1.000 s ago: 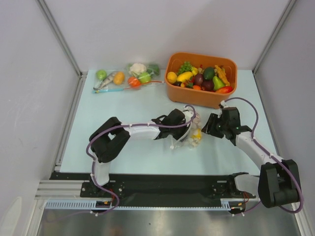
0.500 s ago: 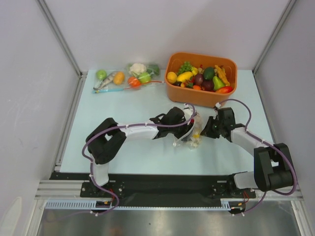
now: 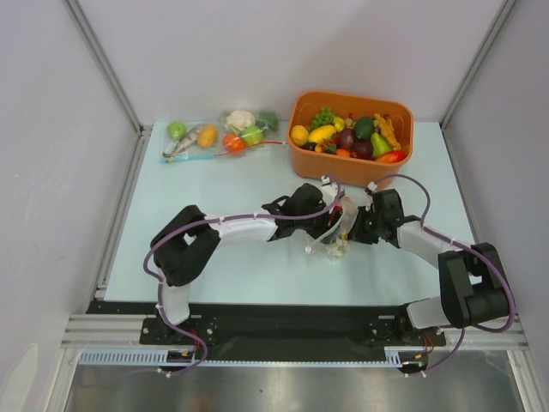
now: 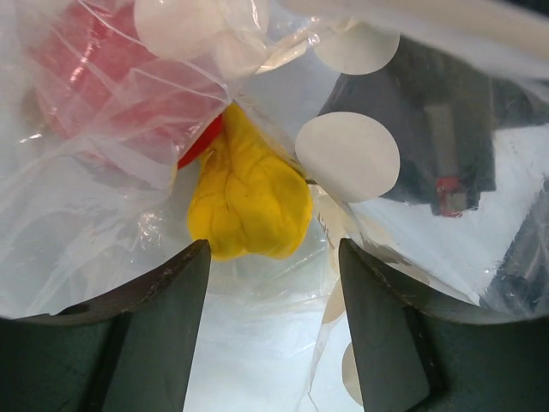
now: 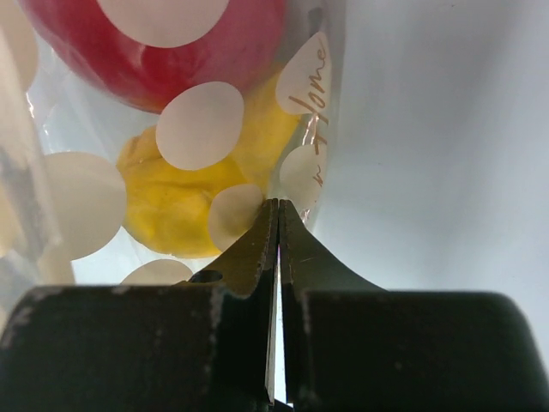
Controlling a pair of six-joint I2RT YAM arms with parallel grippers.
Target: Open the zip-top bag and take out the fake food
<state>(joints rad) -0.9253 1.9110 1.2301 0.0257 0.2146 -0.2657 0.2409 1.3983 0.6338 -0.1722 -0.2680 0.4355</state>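
The zip-top bag [image 3: 337, 242], clear plastic with white dots, lies crumpled between my two grippers at mid-table. Inside it the left wrist view shows fake food: a yellow fruit [image 4: 249, 197] and a red one [image 4: 111, 77]. My left gripper [image 4: 273, 249] is open, its fingers standing on either side of loose bag film [image 4: 257, 343]. My right gripper [image 5: 278, 204] is shut on the bag's edge [image 5: 309, 77], right beside the yellow fruit [image 5: 171, 206] and below the red fruit [image 5: 154, 43]. From above, the left gripper [image 3: 333, 223] and right gripper [image 3: 354, 230] nearly meet.
An orange bin [image 3: 352, 168] full of plastic fruit and vegetables stands just behind the grippers. Other filled clear bags [image 3: 219, 137] lie at the back left. Grey walls enclose the pale table on three sides.
My right gripper moved left to the bag and shut on its edge. My left gripper opened and let go of the bag, shifting slightly toward the back.
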